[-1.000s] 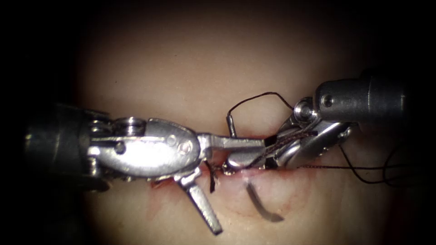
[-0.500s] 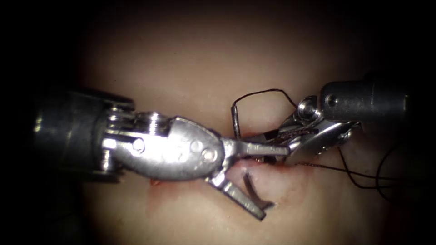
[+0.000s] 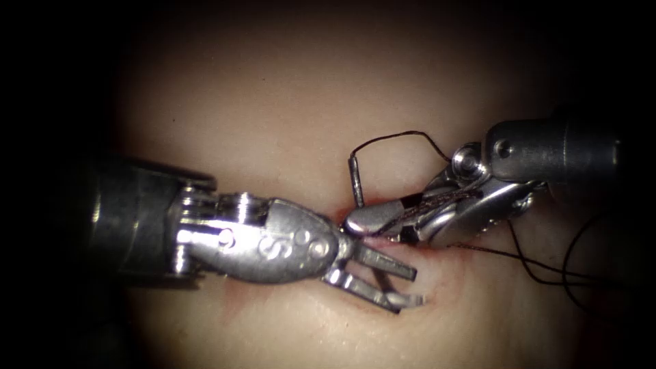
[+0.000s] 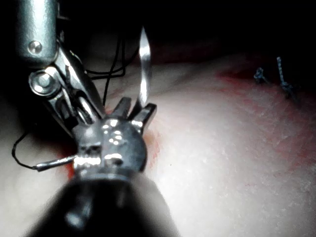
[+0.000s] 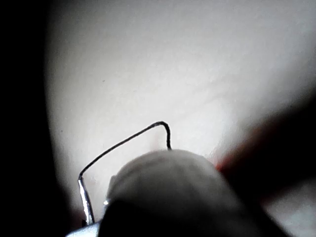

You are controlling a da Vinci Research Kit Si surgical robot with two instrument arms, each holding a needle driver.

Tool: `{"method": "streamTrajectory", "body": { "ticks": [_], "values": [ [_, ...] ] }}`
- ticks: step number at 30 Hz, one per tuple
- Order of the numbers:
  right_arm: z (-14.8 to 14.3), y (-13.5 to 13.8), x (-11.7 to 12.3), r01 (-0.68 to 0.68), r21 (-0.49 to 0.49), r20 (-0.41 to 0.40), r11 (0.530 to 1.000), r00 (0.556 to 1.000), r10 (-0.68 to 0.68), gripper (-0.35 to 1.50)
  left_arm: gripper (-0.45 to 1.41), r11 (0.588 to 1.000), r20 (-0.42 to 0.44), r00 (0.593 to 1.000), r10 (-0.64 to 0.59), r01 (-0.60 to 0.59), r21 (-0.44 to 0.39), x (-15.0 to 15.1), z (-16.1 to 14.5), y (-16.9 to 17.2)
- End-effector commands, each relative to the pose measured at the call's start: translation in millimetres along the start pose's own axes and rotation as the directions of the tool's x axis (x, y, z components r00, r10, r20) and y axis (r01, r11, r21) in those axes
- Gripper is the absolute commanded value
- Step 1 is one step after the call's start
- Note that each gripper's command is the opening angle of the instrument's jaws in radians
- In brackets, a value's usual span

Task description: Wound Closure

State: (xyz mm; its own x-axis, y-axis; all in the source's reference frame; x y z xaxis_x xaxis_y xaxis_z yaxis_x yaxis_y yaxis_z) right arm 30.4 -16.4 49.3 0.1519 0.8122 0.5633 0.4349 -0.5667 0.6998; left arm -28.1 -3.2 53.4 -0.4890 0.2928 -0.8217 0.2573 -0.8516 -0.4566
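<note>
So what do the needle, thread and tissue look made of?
The curved silver needle looks like polished steel: bright mirror glints. The thin dark thread looks like matte fibre, weave unclear. The pale pink tissue looks soft, moist: dull sheen. The right hand grips the needle near its tail; it runs through the tissue, open left hand around its tip.

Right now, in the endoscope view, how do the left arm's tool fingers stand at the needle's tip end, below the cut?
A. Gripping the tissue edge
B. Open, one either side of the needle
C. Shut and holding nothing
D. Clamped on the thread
B: the left arm's tool has its fingers spread apart, with the needle emerging from the tissue between them.
</note>
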Motion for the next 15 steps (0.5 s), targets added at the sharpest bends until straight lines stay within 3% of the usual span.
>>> {"method": "streamTrajectory", "body": {
  "ticks": [1,2,3,5,7,8,10,11,12,13,14,15],
  "values": [
    [0.9,0.2,-0.3,0.049,-0.003,0.013,0.999,0.999,-0.049,0.00,-0.45,1.000,-0.003,1.000,-0.005,0.005,-0.002,-0.2,0.6,-0.3],
    [0.9,-0.1,-0.2,0.148,-0.001,0.009,0.989,0.989,-0.148,0.26,-0.45,1.000,-0.018,1.000,-0.022,0.021,-0.007,-0.3,0.5,-0.5],
    [1.0,-0.5,0.0,0.279,-0.001,-0.007,0.960,0.960,-0.279,0.66,-0.45,0.995,-0.100,0.991,-0.093,0.091,-0.033,-0.6,0.2,-1.0],
    [0.9,-1.0,0.4,0.410,-0.001,-0.020,0.912,0.912,-0.410,0.86,-0.45,0.985,-0.183,0.968,-0.170,0.160,-0.067,-1.1,0.0,-1.6],
    [0.8,-1.5,0.9,0.452,-0.012,-0.028,0.892,0.891,-0.452,0.81,-0.45,0.967,-0.253,0.934,-0.253,0.234,-0.104,-1.6,-0.2,-2.0],
    [0.8,-1.9,1.4,0.557,-0.060,0.004,0.828,0.830,-0.558,0.86,-0.45,0.932,-0.330,0.871,-0.364,0.340,-0.128,-2.1,-0.4,-2.6],
    [0.7,-2.5,2.1,0.670,-0.139,0.090,0.729,0.742,-0.665,1.05,-0.45,0.901,-0.386,0.814,-0.433,0.399,-0.170,-2.5,-0.6,-3.1],
    [0.5,-3.2,2.6,0.747,-0.195,0.155,0.635,0.663,-0.732,1.17,-0.45,0.871,-0.424,0.761,-0.491,0.442,-0.217,-2.6,-0.8,-3.4],
    [0.5,-3.2,2.6,0.747,-0.195,0.155,0.635,0.663,-0.732,1.17,-0.45,0.871,-0.424,0.761,-0.491,0.442,-0.217,-2.6,-0.8,-3.4],
    [0.2,-4.6,3.7,0.814,-0.235,0.213,0.531,0.576,-0.789,1.17,-0.45,0.776,-0.476,0.616,-0.627,0.548,-0.313,-2.3,-1.5,-3.6],
    [0.2,-4.6,3.7,0.814,-0.235,0.213,0.531,0.576,-0.789,1.17,-0.45,0.776,-0.476,0.616,-0.627,0.548,-0.313,-2.3,-1.5,-3.6],
    [0.3,-5.2,4.0,0.828,-0.239,0.219,0.507,0.555,-0.803,1.17,-0.45,0.743,-0.487,0.566,-0.665,0.572,-0.349,-2.0,-1.8,-3.6]
  ]
}}
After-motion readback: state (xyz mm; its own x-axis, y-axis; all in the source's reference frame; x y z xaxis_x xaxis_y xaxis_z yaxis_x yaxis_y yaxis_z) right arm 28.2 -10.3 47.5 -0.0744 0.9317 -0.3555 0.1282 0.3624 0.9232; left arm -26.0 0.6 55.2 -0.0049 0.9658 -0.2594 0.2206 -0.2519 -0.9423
